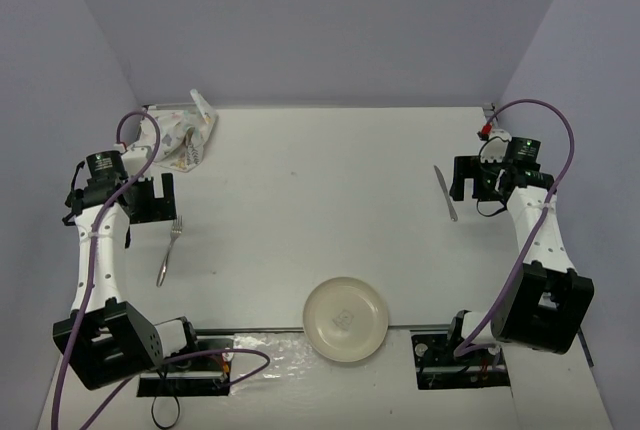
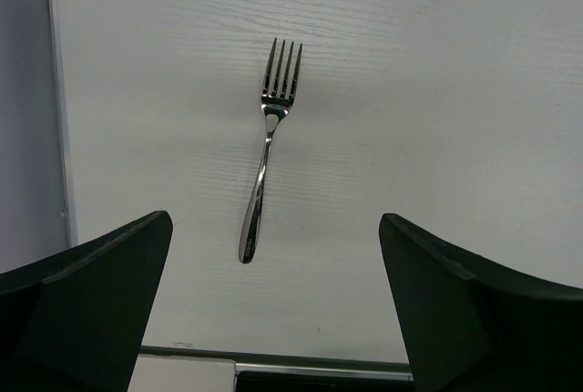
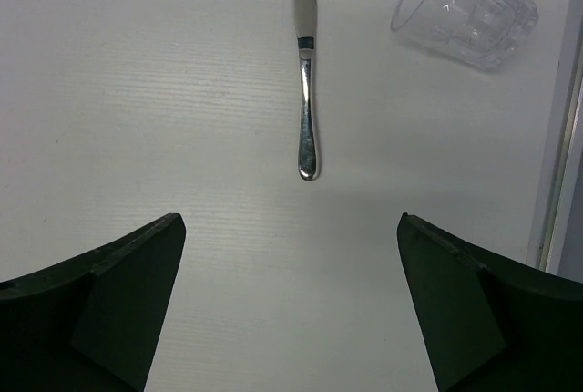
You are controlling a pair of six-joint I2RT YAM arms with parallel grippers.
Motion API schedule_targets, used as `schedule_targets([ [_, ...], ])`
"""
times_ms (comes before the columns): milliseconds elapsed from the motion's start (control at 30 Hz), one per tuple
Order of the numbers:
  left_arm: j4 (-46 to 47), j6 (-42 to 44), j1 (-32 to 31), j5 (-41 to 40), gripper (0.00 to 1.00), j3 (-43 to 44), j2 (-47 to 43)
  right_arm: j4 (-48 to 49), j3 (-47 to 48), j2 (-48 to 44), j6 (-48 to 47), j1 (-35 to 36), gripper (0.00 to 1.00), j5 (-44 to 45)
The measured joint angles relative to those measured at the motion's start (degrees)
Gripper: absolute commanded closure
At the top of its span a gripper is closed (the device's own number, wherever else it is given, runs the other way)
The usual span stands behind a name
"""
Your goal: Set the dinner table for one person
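Dinner table is lying white and flat under both arms. The left gripper is hovering above its left side, jaws spread wide, facing a fork. The right gripper is hovering above its right side, equally spread, facing a knife and a glass.

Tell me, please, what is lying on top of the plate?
Nothing lies on the plate; its cream face is bare apart from a faint central mark, too small to identify. Whatever is beneath it is covered.
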Motion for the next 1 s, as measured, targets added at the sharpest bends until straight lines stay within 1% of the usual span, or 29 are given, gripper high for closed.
schedule_targets([
  [267, 1.0, -0.1, 0.4, 1.5, 0.03, -0.4, 1.8, 0.2, -2.0, -2.3, -0.8, 0.0, 0.00, -0.4],
  [467, 1.7, 0.0, 0.5, 1.6, 0.03, -1.2, 3.0, 0.2, -2.8, -2.1, -1.2, 0.0, 0.00, -0.8],
  [567, -0.7, 1.1, 0.3, 1.1, 0.03, 2.7, 6.3, 0.3, -2.8, -1.4, -1.2, 0.0, 0.00, -1.6],
  [633, -2.2, 2.4, -0.1, 0.4, 0.03, 9.5, 10.7, 0.3, -2.7, -0.6, -1.2, 0.0, 0.00, -2.1],
  [667, -3.3, 3.5, -0.3, -0.1, 0.03, 14.5, 13.9, 0.3, -2.7, -0.1, -1.2, 0.0, 0.00, -2.3],
  [800, -9.4, 8.2, -2.2, -2.1, 0.05, 42.0, 31.2, 0.2, -2.7, 1.2, -1.2, 0.0, 0.00, -2.7],
  [867, -14.3, 10.3, -3.3, -3.1, 0.07, 57.9, 41.6, 0.2, -2.7, 1.2, -1.2, 0.0, 0.00, -2.9],
  [933, -19.7, 12.0, -4.3, -3.1, 0.07, 74.7, 52.8, 0.2, -2.7, 1.2, -1.0, -0.1, 0.00, -2.9],
  [967, -21.3, 12.5, -4.7, -2.9, 0.07, 81.1, 57.3, 0.1, -2.6, 1.2, -1.0, -0.1, 0.00, -2.9],
  [1000, -21.8, 13.1, -5.1, -2.7, 0.07, 84.8, 60.5, 0.2, -2.6, 1.2, -0.9, -0.1, 0.00, -2.9],
])
